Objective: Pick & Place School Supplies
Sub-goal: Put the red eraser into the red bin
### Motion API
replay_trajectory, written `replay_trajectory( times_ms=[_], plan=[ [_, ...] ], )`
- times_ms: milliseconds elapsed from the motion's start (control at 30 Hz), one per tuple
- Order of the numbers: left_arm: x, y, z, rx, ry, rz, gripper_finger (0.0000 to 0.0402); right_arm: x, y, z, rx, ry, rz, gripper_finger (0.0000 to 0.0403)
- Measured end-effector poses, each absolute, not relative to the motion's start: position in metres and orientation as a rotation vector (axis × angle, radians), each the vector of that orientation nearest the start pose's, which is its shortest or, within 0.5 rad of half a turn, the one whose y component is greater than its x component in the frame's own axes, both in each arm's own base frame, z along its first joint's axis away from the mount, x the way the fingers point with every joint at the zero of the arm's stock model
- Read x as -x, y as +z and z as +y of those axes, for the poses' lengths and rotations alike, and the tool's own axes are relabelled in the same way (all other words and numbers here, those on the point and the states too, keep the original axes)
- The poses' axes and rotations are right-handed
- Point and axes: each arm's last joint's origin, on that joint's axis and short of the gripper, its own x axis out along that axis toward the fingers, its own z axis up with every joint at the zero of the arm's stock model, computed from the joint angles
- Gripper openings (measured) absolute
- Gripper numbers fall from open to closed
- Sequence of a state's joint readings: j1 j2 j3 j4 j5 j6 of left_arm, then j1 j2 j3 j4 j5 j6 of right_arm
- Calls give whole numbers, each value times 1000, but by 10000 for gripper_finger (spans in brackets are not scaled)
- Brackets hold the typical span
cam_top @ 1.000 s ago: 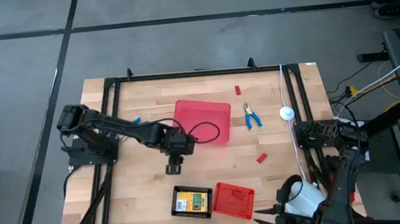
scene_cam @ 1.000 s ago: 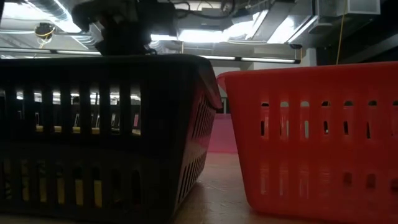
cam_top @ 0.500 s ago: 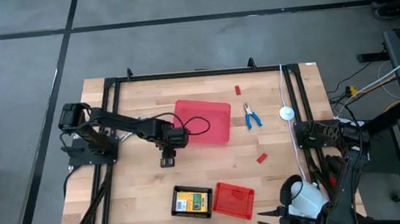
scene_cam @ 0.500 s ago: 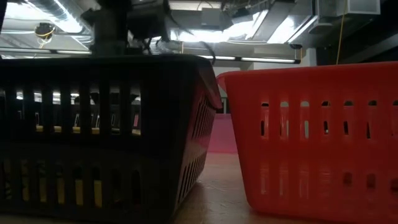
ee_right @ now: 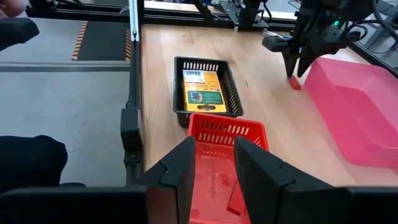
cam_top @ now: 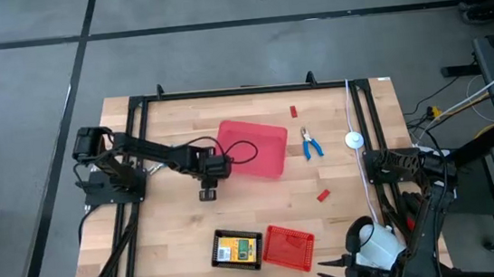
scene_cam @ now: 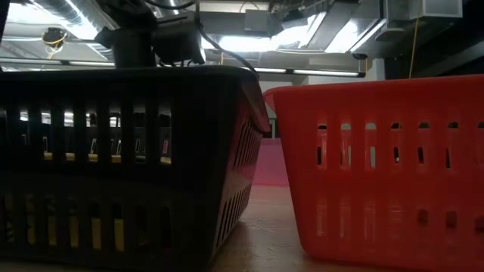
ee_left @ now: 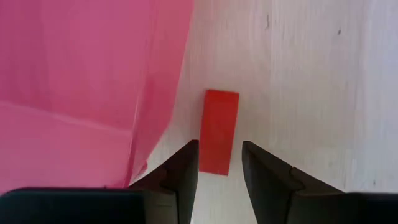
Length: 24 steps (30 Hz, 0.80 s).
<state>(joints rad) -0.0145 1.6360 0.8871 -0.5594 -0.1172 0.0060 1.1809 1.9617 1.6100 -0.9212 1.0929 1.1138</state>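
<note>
Red block [ee_left: 218,131] small, flat, rectangular; beside pink tray [ee_left: 81,87]; left gripper [ee_left: 219,163] jaws apart.

I can't read any text from here. The card box [ee_right: 203,89] in the black tray [ee_right: 230,93] carries printed labels, but they're too small to make out.

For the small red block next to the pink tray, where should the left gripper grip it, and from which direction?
Grip the red block across its two long sides near mid-length, coming straight down. It lies flat, close beside the pink tray; the left gripper is open and already straddles its narrow width.
</note>
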Motion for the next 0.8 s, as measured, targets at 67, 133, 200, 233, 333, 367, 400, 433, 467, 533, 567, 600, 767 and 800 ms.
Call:
replay_trajectory(
  times_ms=[67, 133, 200, 233, 333, 367, 400, 433, 467, 533, 567, 600, 767, 800],
  plan=[
    [-284, 151, 2, -79, 78, 1293, 118, -174, 242, 356, 66, -207, 467, 114],
    [-284, 151, 5, -61, 74, 1294, 118, -174, 242, 356, 62, -208, 466, 114],
    [-284, 151, 8, -56, 66, 1295, 118, -174, 242, 356, 61, -207, 467, 114],
    [-284, 151, 9, -59, 62, 1297, 118, -174, 242, 356, 61, -207, 467, 114],
    [-284, 151, 13, -63, 58, 1294, 118, -174, 242, 356, 59, -208, 467, 114],
    [-284, 151, 15, -59, 57, 1293, 118, -174, 242, 356, 59, -208, 467, 114],
    [-284, 151, 16, -50, 49, 1294, 118, -174, 242, 356, 55, -209, 466, 114],
    [-284, 151, 17, -40, 41, 1293, 118, -174, 242, 356, 51, -210, 466, 114],
    [-284, 151, 19, -32, 37, 1293, 118, -174, 242, 356, 46, -211, 465, 114],
    [-283, 151, 22, -21, 32, 1293, 118, -174, 242, 356, 41, -212, 465, 114],
    [-283, 151, 23, -17, 26, 1292, 118, -174, 242, 356, 41, -212, 465, 114],
    [-283, 151, 24, -13, 21, 1291, 118, -174, 242, 356, 41, -212, 465, 114],
    [-285, 146, 28, 13, 6, 1296, 118, -174, 242, 356, 41, -212, 465, 114],
    [-286, 143, 28, 19, 0, 1305, 118, -174, 242, 356, 40, -211, 468, 114]
  ],
)
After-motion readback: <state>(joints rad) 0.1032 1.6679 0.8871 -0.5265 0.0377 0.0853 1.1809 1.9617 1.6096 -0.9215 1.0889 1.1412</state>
